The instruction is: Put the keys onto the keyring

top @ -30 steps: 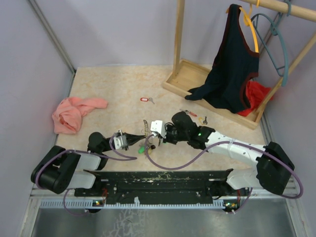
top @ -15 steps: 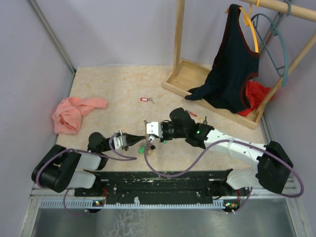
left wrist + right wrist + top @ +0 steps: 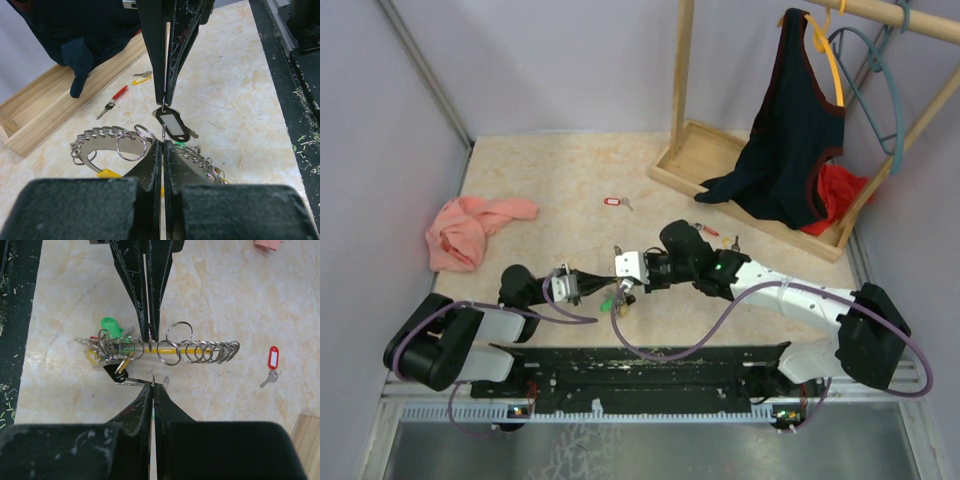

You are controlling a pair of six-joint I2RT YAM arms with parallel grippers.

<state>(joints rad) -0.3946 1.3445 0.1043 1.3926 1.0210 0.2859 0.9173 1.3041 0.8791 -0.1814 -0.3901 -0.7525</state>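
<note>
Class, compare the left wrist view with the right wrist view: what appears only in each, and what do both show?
Only the left wrist view shows the dark garment and a red-handled key beside a yellow-tagged key. Only the right wrist view shows a corner of the pink cloth and a red-tagged key lying alone. Both show the keyring with its row of small rings, the black-tagged key, and the shut left end effector facing the shut right end effector.
</note>
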